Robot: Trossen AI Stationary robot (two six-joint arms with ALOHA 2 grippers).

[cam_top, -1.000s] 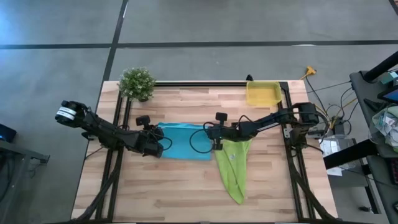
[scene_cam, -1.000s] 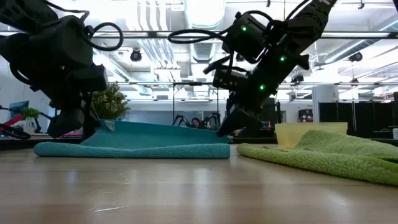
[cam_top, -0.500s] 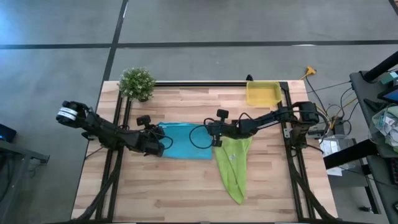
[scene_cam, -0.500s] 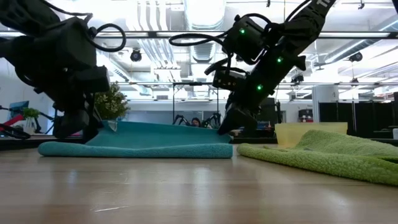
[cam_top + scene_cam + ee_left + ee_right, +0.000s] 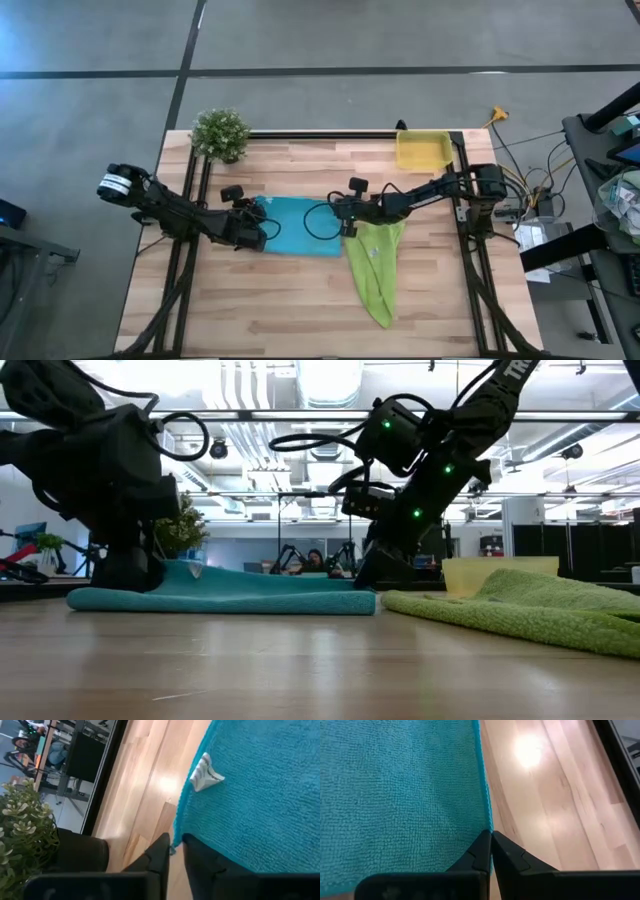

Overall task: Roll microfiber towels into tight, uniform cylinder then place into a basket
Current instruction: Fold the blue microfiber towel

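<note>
The turquoise towel (image 5: 300,227) lies at the middle of the table (image 5: 300,310) with its far edge raised, long axis running 9 to 3 o'clock, so any roll turns on its two short ends. The left gripper (image 5: 256,229) sits at the 9 o'clock end, fingers nearly closed about the hem (grip uncertain). The right gripper (image 5: 345,222) pinches the 3 o'clock edge, shut. The yellow basket (image 5: 423,151) waits at 1 o'clock.
</note>
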